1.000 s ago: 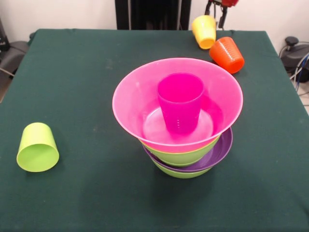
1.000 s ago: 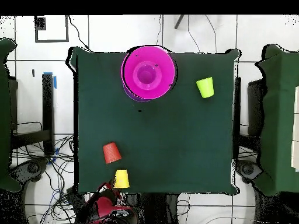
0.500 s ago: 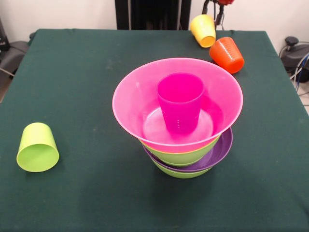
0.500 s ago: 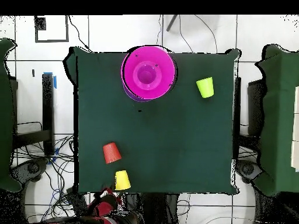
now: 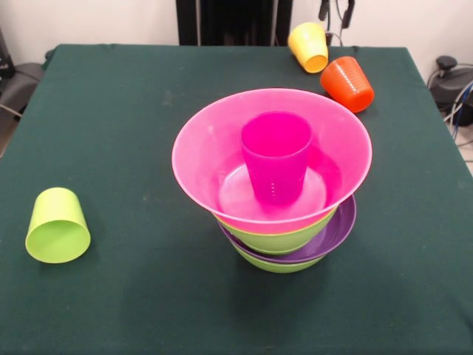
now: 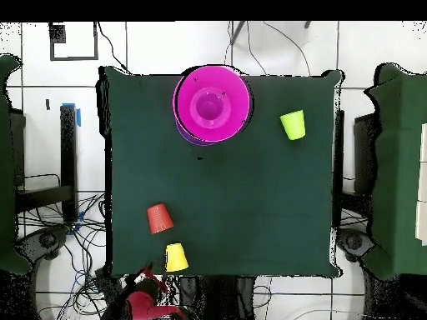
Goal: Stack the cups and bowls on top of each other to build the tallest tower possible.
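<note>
Bowls nest into a tower [image 5: 284, 237] mid-table in the front view, well apart from the gripper [image 5: 334, 10], whose two dark tips, spread apart and holding nothing, hang just above the tipped yellow cup [image 5: 310, 46]; the orange cup [image 5: 347, 83] lies beside it. A magenta cup [image 5: 275, 155] stands upright in the pink bowl [image 5: 222, 140], likely adding height. Lower bowls are mostly hidden.

Overhead, the gripper [image 6: 150, 287] is hard to make out beyond the table edge, nearest the yellow cup [image 6: 175, 257]; the lime cup [image 6: 293, 125] lies far off.
</note>
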You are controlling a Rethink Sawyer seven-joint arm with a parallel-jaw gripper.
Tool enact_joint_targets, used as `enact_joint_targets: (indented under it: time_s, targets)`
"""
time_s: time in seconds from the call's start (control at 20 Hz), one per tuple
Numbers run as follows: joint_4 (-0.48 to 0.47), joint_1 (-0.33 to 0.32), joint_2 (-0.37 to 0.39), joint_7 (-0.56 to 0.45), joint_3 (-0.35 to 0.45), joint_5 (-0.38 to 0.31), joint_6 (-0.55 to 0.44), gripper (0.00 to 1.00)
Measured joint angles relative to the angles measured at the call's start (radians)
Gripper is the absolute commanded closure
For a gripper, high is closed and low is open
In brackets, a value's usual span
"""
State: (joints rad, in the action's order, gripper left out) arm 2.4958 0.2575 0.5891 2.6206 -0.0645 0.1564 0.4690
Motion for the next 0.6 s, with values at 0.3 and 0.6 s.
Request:
enact_joint_targets:
  time_s: [0.3,0.6]
  targets:
    - [0.000,0.009,0.046,0.000,0.000,0.006,-0.009,0.00]
    - [0.000,0.000,0.047,0.000,0.000,0.006,-0.009,0.00]
